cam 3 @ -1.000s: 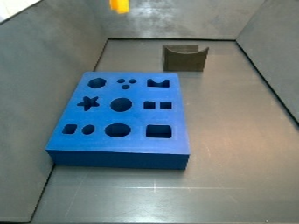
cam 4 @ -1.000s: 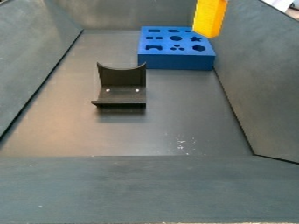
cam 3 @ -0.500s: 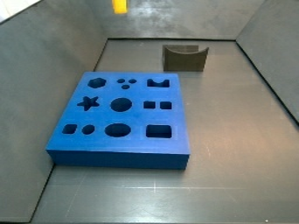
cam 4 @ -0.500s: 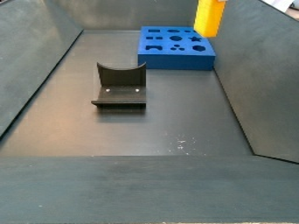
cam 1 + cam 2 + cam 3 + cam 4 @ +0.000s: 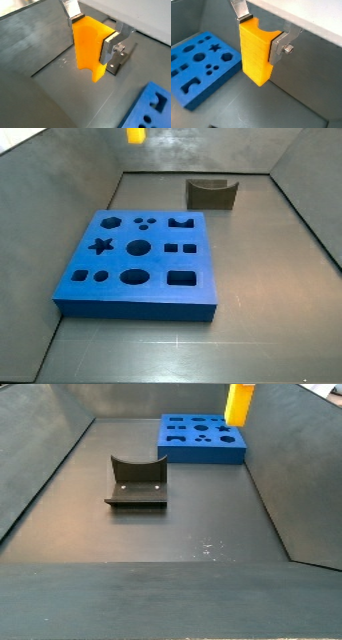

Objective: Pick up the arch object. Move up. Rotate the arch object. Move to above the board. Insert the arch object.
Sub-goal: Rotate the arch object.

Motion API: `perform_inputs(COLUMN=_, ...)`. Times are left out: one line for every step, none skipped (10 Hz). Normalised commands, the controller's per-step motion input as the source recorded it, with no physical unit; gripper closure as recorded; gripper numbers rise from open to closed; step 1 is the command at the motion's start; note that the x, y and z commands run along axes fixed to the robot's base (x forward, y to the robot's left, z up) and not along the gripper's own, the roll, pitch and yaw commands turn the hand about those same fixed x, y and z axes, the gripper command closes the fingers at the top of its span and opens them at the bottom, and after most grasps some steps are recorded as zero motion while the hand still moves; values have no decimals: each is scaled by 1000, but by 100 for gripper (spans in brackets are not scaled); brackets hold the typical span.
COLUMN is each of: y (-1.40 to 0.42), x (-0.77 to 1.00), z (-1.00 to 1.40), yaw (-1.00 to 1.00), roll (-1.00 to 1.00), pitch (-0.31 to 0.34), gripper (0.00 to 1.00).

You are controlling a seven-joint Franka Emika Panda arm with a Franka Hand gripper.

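The arch object [image 5: 90,47] is a tall yellow-orange block with a scoop down one long side, and it hangs high above the floor. In both wrist views my gripper [image 5: 93,34] is shut on it, one pad on each of its narrow sides [image 5: 261,34]. In the side views only the lower end of the arch object [image 5: 136,134] shows at the top edge [image 5: 239,402]; the gripper itself is out of frame there. The board [image 5: 134,309] is a thick blue slab with shaped holes. It lies on the floor, below and to one side of the block [image 5: 212,89] [image 5: 201,454] [image 5: 150,107].
The dark fixture [image 5: 211,193] [image 5: 136,484] stands on the floor apart from the board, and part of it shows behind the block [image 5: 122,61]. Grey sloping walls [image 5: 54,178] enclose the floor on all sides.
In a side view the held block looks narrower than a second ago, so it has turned a little in place. The board and the fixture have not moved.
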Motion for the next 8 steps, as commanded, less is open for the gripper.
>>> perform_inputs(y=12, x=21, z=-2, yaw=-1000, roll=-4, pitch=0, gripper=100)
perform_inputs(y=13, x=20, z=-2, yaw=-1000, roll=-5, pitch=0, gripper=100)
perform_inputs(y=13, x=20, z=-2, yaw=-1000, roll=-5, pitch=0, gripper=100)
perform_inputs(y=13, x=20, z=-2, yaw=-1000, roll=-6, pitch=0, gripper=100)
perform_inputs(y=14, x=20, z=-2, yaw=-1000, roll=-6, pitch=0, gripper=100)
perform_inputs(y=14, x=20, z=-2, yaw=-1000, roll=-7, pitch=0, gripper=100)
perform_inputs(y=14, x=20, z=-2, yaw=-1000, roll=-8, pitch=0, gripper=100)
perform_inputs(y=15, x=20, z=-2, yaw=-1000, roll=-11, pitch=1, gripper=100)
